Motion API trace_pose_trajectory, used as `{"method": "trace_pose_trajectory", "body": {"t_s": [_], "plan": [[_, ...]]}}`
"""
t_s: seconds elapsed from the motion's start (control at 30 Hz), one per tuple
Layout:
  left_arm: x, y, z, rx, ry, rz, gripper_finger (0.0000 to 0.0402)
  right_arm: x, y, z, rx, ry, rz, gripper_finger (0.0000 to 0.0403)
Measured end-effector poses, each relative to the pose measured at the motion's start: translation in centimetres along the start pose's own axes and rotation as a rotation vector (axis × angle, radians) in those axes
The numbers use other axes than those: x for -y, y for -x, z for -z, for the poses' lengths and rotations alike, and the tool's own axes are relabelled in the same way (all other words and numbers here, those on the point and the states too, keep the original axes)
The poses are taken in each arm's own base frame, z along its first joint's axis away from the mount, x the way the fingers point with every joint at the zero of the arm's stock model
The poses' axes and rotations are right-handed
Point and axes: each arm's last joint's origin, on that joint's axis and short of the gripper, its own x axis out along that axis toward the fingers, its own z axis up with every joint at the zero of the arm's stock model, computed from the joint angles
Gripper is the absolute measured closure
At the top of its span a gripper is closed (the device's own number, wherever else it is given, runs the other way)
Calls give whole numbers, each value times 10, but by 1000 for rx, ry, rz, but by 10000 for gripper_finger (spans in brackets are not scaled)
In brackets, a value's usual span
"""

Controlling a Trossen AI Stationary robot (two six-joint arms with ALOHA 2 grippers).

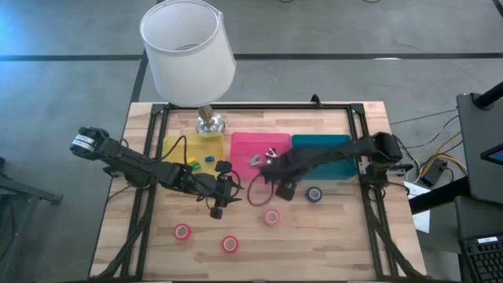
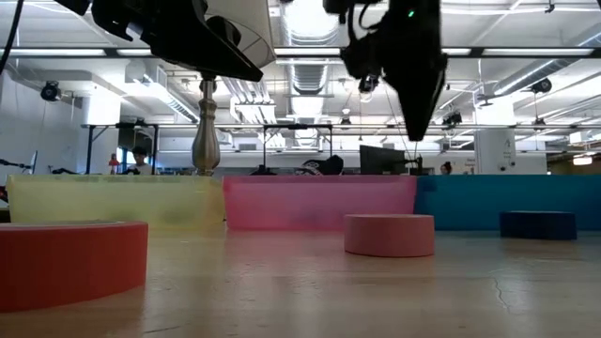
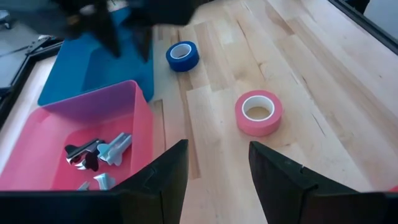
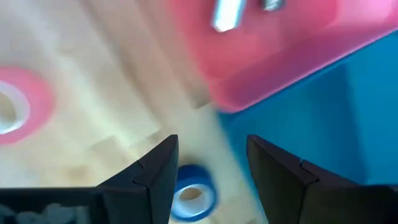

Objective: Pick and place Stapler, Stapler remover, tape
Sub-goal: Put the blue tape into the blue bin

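Three red tape rolls point(image 1: 182, 231) point(image 1: 229, 244) point(image 1: 271, 217) and a blue tape roll point(image 1: 314, 193) lie flat on the wooden table. Silvery staple removers point(image 3: 99, 152) lie in the pink tray point(image 1: 259, 149). Small green and blue items point(image 1: 198, 161) lie in the yellow tray point(image 1: 177, 148); whether they are staplers I cannot tell. My right gripper point(image 1: 284, 187) hangs open, pointing down, high over the pink tray's near right corner, left of the blue roll point(image 4: 193, 196). My left gripper point(image 1: 218, 208) stands open above the table, left of the nearest red roll point(image 3: 258, 112).
A teal tray point(image 1: 322, 153) stands right of the pink one. A lamp with a white shade point(image 1: 189, 51) and a metal foot point(image 1: 209, 120) stands behind the yellow tray. A black frame point(image 1: 361, 126) runs along the table's edges. Bare wood lies in front of the rolls.
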Motion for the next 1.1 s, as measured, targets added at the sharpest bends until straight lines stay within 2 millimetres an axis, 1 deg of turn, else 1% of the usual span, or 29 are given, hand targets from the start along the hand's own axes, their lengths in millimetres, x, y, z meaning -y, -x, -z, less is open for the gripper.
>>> {"method": "trace_pose_trajectory", "body": {"t_s": [0.1,0.23,0.3,0.4,0.5,0.6,0.77,0.83,0.97,1.1], "plan": [[0,0,0,0,-13,0,229,-18,2,15,-25,-23,-39,218],[0,0,0,-1,-16,1,229,-39,-2,37,-123,-10,-110,220],[0,0,0,-2,-17,3,229,-46,-5,47,-143,-13,-98,220],[0,0,1,-4,-34,3,229,-52,-14,61,-198,-77,-79,218],[0,0,1,-3,-52,3,229,-53,-27,71,-237,-108,-50,218],[0,0,1,-3,-62,3,229,-50,-43,79,-290,-141,-32,218],[0,0,1,-2,-63,2,229,-39,-72,78,-304,-192,-46,218],[0,0,1,-1,-63,2,229,-36,-80,78,-297,-201,-56,218],[0,0,0,-1,-63,2,229,-32,-84,77,-301,-214,-60,220],[0,0,0,0,-59,1,229,-33,-78,75,-294,-187,-67,225]]}}
